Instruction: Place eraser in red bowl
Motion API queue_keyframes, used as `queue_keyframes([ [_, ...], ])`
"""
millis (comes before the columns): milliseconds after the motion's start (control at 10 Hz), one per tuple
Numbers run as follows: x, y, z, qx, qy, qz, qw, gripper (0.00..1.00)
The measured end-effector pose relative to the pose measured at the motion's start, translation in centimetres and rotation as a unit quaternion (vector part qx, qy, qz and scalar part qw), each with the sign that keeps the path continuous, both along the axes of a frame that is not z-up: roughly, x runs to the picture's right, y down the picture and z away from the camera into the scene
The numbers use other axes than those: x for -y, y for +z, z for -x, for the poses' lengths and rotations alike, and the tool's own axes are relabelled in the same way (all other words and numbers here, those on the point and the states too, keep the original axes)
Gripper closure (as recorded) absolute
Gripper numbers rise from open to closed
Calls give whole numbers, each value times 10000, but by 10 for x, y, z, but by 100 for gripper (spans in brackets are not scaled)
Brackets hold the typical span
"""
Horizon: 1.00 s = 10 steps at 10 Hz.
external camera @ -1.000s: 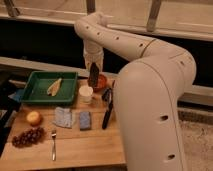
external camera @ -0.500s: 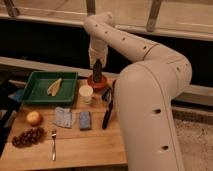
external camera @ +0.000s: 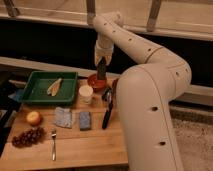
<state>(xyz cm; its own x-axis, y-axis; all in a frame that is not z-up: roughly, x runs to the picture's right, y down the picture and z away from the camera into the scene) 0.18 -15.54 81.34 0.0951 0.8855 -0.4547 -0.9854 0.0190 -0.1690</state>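
Looking over the wooden worktop (external camera: 90, 145), you see the end effector (external camera: 102, 64) clamped shut and empty, its dark fingers pointing down, their tips high above the table, in line with the small round red-orange bowl (external camera: 91, 80).

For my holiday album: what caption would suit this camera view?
Robot's dark fingers are shut and hold nothing, tips in line with a small round red bowl beside a white cup.
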Motion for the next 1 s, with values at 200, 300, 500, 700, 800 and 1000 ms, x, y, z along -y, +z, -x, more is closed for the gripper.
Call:
queue_keyframes([
  [200,-3,4,-1,-139,69,-33,9999,100],
  [300,-6,10,3,-210,64,-53,9997,100],
  [500,-4,18,10,-273,64,-95,9996,100],
  [700,3,29,7,-367,149,-121,9991,100],
  [800,4,37,10,-382,192,-106,9990,100],
  [1000,2,54,18,-408,353,-148,9984,100],
])
